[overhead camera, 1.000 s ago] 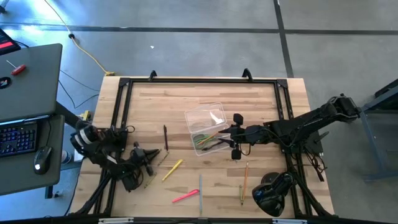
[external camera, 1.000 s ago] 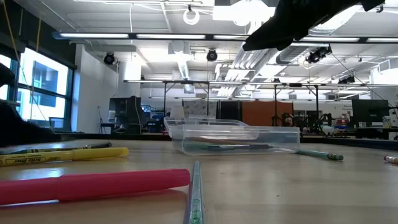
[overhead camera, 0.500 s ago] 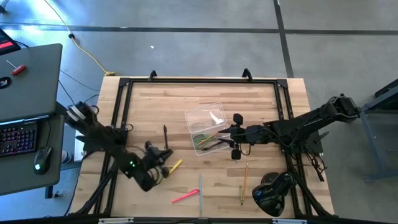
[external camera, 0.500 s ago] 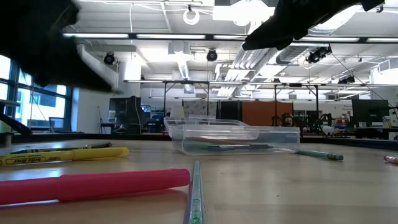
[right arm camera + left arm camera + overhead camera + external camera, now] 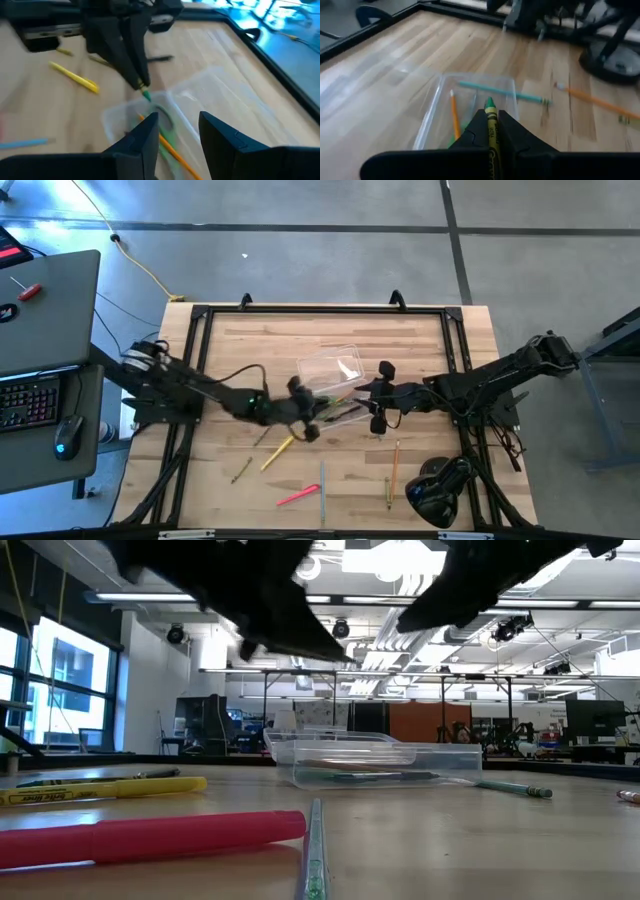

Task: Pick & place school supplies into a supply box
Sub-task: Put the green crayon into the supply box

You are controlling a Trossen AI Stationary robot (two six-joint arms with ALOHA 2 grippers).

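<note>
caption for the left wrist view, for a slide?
Left claw shut on a green crayon, poised over the clear supply box that already holds an orange pencil.

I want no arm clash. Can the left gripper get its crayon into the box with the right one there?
Probably yes. The left gripper holds the green crayon at the box's near end; the right gripper, open, sits at the other side, leaving it free.

left gripper (image 5: 312, 423): a motion-blurred dark mass in the high view; fingertips indistinct
green crayon (image 5: 491, 131): lower end hidden between the fingers
supply box (image 5: 190, 112): blurred; contents hard to separate
pink marker (image 5: 150, 838): cut off by the picture's left edge
</note>
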